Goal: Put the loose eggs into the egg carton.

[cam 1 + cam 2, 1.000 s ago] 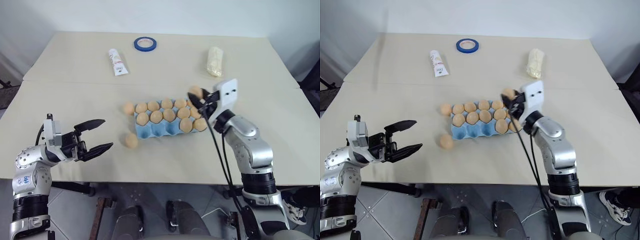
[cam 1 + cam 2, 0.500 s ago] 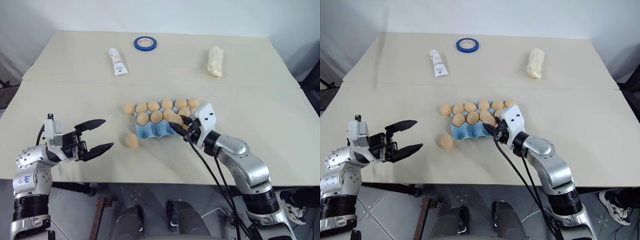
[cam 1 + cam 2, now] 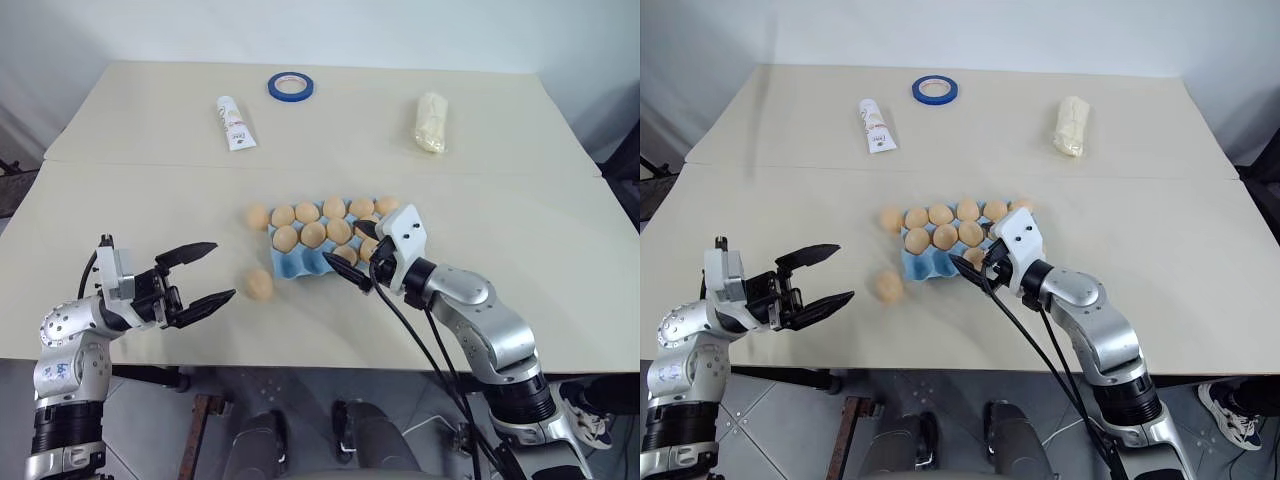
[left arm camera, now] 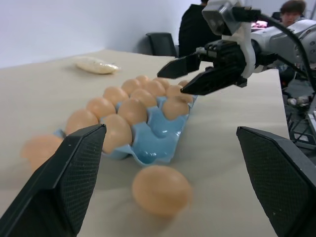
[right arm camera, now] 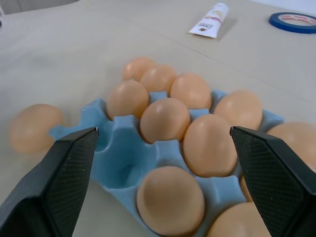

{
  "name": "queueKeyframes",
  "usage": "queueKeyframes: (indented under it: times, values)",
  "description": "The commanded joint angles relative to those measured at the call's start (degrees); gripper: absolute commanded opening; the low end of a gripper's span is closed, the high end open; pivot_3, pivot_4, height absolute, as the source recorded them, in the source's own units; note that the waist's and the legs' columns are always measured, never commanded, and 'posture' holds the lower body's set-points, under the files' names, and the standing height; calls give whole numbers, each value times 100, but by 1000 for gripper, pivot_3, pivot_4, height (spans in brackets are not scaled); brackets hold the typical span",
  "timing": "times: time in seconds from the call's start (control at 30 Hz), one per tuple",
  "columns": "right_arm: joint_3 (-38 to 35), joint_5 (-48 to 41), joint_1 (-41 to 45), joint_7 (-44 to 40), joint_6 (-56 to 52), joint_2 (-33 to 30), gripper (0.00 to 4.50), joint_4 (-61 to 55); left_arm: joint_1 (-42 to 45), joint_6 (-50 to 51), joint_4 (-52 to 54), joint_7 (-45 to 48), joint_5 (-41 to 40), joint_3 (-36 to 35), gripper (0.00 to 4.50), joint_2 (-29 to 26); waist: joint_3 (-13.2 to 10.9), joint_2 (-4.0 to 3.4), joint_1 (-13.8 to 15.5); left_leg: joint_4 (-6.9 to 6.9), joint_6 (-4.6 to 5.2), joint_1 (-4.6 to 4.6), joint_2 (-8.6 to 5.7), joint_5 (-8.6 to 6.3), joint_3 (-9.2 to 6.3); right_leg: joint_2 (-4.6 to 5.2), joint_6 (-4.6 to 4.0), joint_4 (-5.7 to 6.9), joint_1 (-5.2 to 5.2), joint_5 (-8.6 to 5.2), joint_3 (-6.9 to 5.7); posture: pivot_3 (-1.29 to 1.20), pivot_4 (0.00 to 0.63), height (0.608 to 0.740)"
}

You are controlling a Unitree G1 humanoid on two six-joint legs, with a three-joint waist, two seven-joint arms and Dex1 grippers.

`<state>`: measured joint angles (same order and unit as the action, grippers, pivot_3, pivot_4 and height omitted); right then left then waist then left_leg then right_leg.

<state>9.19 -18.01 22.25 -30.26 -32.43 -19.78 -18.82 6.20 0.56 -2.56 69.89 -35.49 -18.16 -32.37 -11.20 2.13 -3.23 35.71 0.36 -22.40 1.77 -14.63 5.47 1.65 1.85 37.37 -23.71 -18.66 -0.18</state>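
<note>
Egg carton mid-worktop, two eggs loose beside it

The egg carton (image 3: 325,245) sat in the middle of the worktop (image 3: 120,200), well clear of every edge, its front-left cups bare. One loose egg (image 3: 260,285) lay just off the carton's near-left corner, another loose egg (image 3: 257,217) touching its far-left end. The right gripper (image 3: 358,255) hung over the carton's near edge, fingers spread wide, empty. The left gripper (image 3: 203,272) hovered near the front edge, fingers wide apart, empty. A tape ring (image 3: 290,87), tube (image 3: 235,124) and pale bag (image 3: 430,122) lined the far edge.
</note>
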Motion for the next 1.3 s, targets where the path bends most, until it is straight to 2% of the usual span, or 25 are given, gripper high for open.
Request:
queueKeyframes:
  times: [0.03,0.17,0.23,0.37,0.63,0.97,1.3]
  values:
    - [-374,-364,-142,-429,234,-237,4485,-476,-206,-48,406,-512,34,-245,4500,21,0,0,9,0,0,-1,0,0,0,0,0,0,0,0,-1,0,150,740]
    - [-816,-741,-369,-1083,585,-613,4485,-471,-405,42,698,-1401,234,-285,4500,182,0,0,38,7,2,2,-2,1,-1,2,3,-4,8,1,0,0,150,740]
    - [-1135,-1024,-535,-1730,784,-1007,4485,-350,-549,332,991,-2323,508,-278,4500,391,0,0,47,9,5,1,-3,-1,-1,3,8,-10,13,3,1,0,150,740]
    - [-1340,-1445,-910,-2867,872,-1704,4485,-157,-735,756,1584,-3343,700,-137,4500,780,3,5,92,5,12,3,-1,-4,-3,-1,15,-30,23,7,-1,0,150,740]
    - [-1661,-1624,-1144,-4386,1419,-2445,4485,865,-1125,1899,2893,-5167,1404,890,4500,1660,2,4,164,18,19,4,-1,-8,2,-10,23,-35,30,11,8,0,150,740]
    - [-1701,-1548,-923,-4547,1492,-2561,4485,1356,-1019,2532,3491,-5832,1988,1798,4500,1889,2,4,166,30,20,6,-1,-9,6,-16,24,-28,34,13,16,0,150,740]
    - [-1855,-1730,-1206,-4571,1356,-2644,4485,1174,-750,3185,3648,-6046,2187,2074,4500,1866,2,4,175,31,22,3,-1,-10,5,-15,26,-31,34,14,15,0,150,740]
